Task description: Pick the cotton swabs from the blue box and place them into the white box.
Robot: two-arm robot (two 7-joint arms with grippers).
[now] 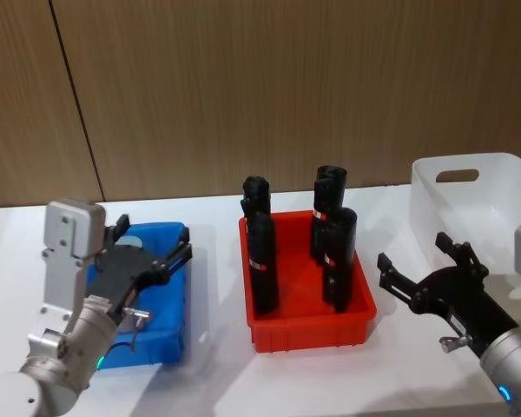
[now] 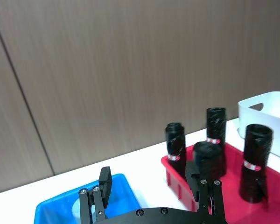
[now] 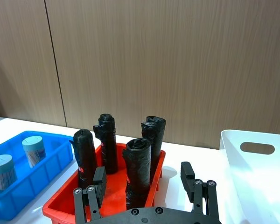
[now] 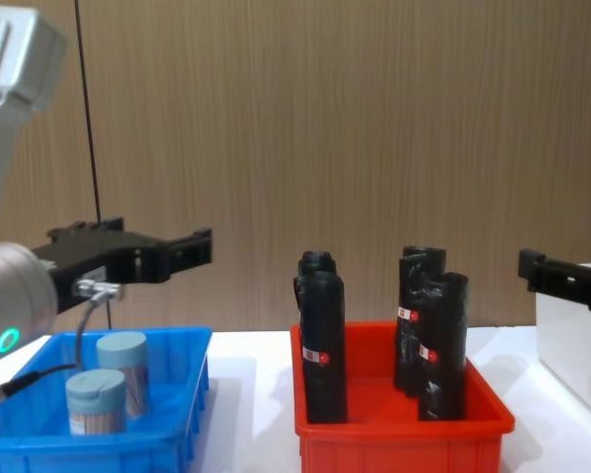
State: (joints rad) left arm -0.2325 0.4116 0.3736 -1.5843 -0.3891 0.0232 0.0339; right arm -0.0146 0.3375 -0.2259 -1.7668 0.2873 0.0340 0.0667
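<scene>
1. Left claw point(image 1: 154, 239): hangs at 8 o'clock in the head view, just above the blue box point(image 1: 169, 334); stands spread wide, fingers well apart, and grips nothing.
2. Blue box: rests on the white desk point(image 1: 217, 382) at 8 o'clock, near the 9 o'clock side of the red bin point(image 1: 313, 334) but apart from it.
3. Cotton swabs point(image 4: 123, 367): stand upright inside the blue box as two clear jars with pale lids, close together, one nearer the robot than the other; sit below the left claw, untouched by it.
4. Red bin: sits mid-desk toward 6 o'clock, between the two other boxes; carries four black rolls point(image 1: 262, 261) with red labels, standing on end, two at the 9 o'clock side and two at the 3 o'clock side.
5. Right claw point(image 1: 412, 248): hovers at 4 o'clock over bare desk, between the red bin and the white box point(image 1: 504, 200); gapes wide and holds nothing.
6. White box: sits at 3 o'clock on the desk, well apart from the blue box, handle cut-out near its far rim; backs, like the rest, onto a brown wood-panel wall point(image 1: 286, 87) at 12 o'clock.
</scene>
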